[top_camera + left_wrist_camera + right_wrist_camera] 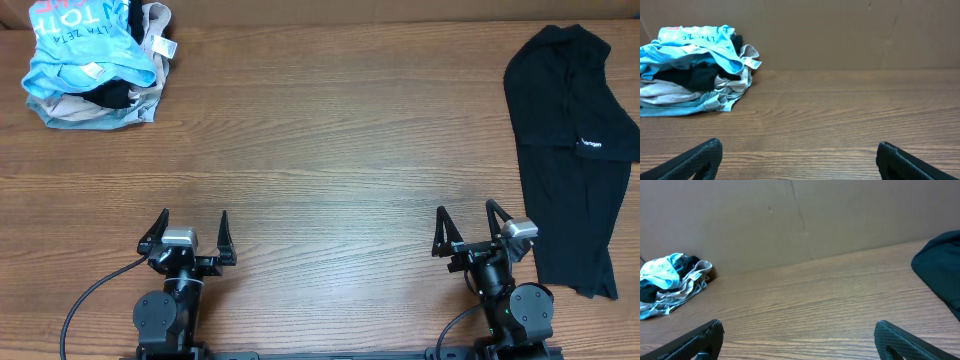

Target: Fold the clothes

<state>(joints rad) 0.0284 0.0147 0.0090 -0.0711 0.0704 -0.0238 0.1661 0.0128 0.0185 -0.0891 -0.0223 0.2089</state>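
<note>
worktop [330, 150]: brown wood-grain, running wide | back wall [840, 35]: plain brown board, faint vertical seam | light: even, soft

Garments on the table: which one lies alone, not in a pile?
The black garment on the right side, beside the right gripper. The light blue T-shirt is bundled with other clothes at the far left.

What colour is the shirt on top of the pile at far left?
The T-shirt is light blue with white lettering; clearest overhead.

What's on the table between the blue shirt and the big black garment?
Nothing: the overhead view shows only bare wooden table between the light blue T-shirt and the black garment.
</note>
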